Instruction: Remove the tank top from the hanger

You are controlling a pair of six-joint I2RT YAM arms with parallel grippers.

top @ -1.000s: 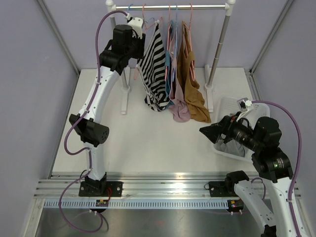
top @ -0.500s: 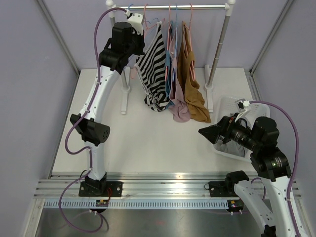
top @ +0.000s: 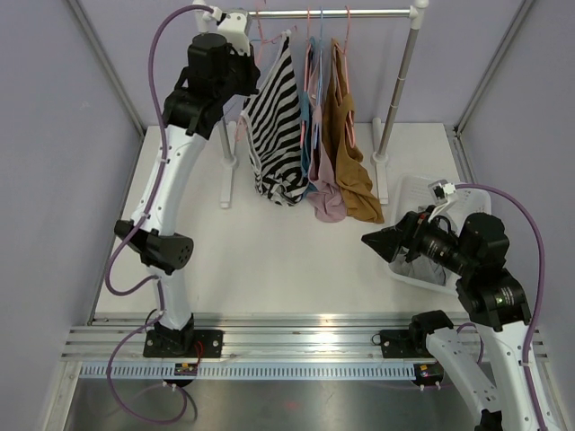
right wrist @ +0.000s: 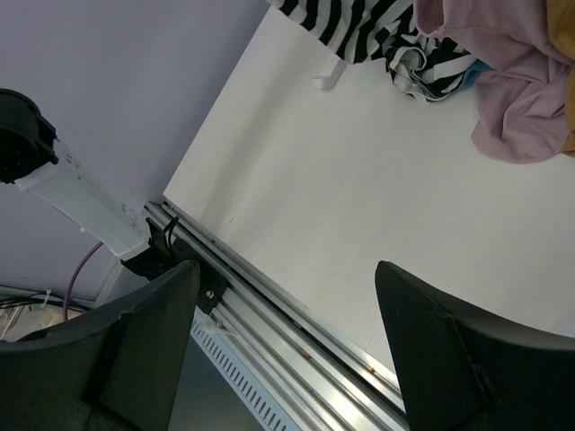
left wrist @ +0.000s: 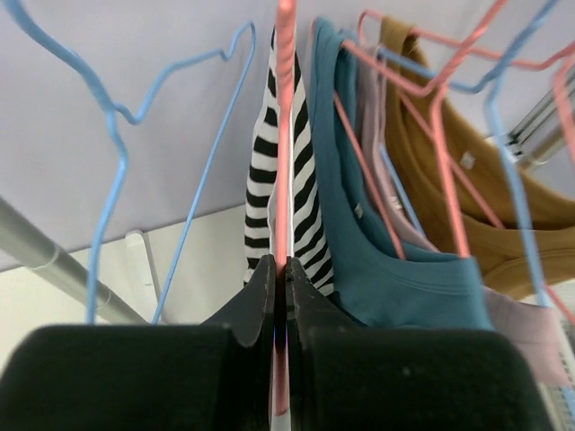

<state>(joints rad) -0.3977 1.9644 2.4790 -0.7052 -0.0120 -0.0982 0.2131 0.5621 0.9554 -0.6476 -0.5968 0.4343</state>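
Up at the rail [top: 359,13], your left tool [left wrist: 280,289] is clamped on the thin wire of the pink hanger [left wrist: 285,126], jaws closed with nothing but that wire between them. Just behind the wire hangs the striped tank top [left wrist: 301,193], and in the overhead view its body drapes down from the rail, with the hem bunched low above the bench [top: 269,260].

Expect it to handle light and limp. It looks like soft knit that will stretch and sag rather than hold a shape, and the narrow straps could snag on the hanger's shoulders. The wire itself looks slick and may pivot in your grip, so treat that hold as an anchor, not a lever.

Your best grip on the cloth is probably a strap or the neckline close to the hanger, one side at a time. The teal top [left wrist: 386,260] crowds right against it, with the brown top [top: 346,153] beyond, so pick your fabric carefully.

Your right tool [right wrist: 287,269] is spread wide and holding nothing, high over the bench and well apart from the garments.
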